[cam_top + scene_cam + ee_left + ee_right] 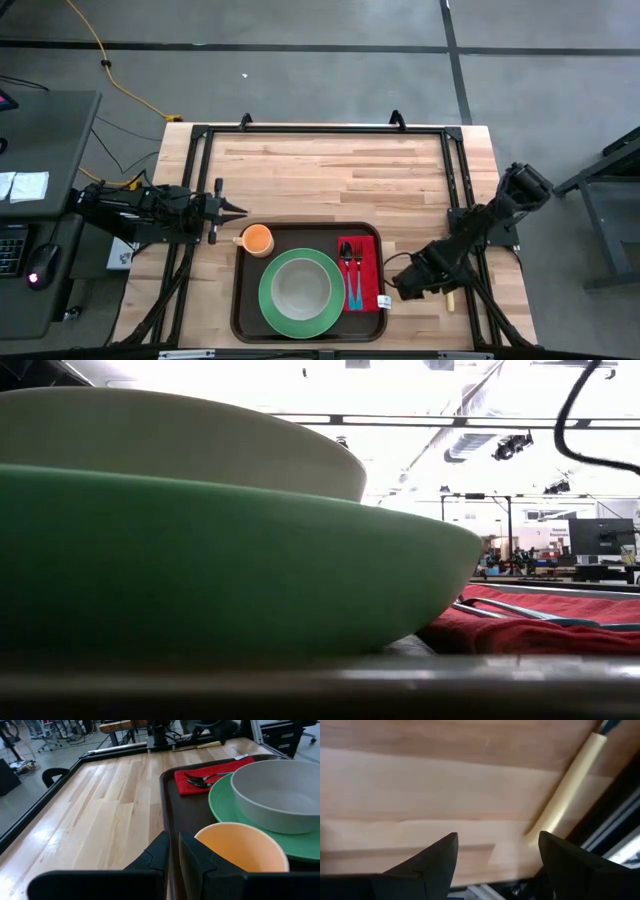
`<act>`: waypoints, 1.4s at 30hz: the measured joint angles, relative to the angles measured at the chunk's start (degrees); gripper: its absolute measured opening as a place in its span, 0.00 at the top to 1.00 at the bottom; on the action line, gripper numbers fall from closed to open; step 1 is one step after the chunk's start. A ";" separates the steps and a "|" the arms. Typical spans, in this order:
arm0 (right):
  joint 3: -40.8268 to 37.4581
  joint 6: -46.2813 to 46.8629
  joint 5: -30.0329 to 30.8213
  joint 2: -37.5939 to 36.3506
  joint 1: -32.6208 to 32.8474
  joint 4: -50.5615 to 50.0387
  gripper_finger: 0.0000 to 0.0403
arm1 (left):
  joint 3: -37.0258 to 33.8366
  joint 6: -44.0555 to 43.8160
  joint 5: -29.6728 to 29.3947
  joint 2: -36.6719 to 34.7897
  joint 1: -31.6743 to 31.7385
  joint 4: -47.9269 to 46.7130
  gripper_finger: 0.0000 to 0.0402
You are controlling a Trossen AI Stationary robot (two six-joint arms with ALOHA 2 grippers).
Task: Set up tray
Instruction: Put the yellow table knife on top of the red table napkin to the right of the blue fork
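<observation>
My left pincer [172, 857], nearly shut and empty, sits beside the orange cup [258, 239] on the tray [243, 300]. My right pincer [495, 855] hangs wide open over bare desk [330, 170], holding nothing.

Loaded tray [240, 300] between two arms' fingers

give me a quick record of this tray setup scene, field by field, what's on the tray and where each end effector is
tray: brown, at the table's near edge
plate: green, mid-tray, grey bowl on it
cup: orange, tray's far-left corner
napkin: red, right side, fork and spoon on top
left end effector: nearly shut, beside the cup
right end effector: open, beside the tray's right edge
</observation>
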 joint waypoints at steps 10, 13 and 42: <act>-4.46 -0.36 -0.94 -0.17 -0.09 2.74 0.36 | 0.00 -1.27 0.30 0.01 0.00 -0.17 0.82; -4.45 -0.33 -1.95 -0.20 -0.09 1.64 0.36 | 0.00 -1.50 -0.35 0.00 0.00 -0.17 0.82; -9.11 0.37 -0.81 -1.57 4.69 2.62 0.36 | 0.00 -2.41 -0.63 0.01 0.02 -0.15 0.82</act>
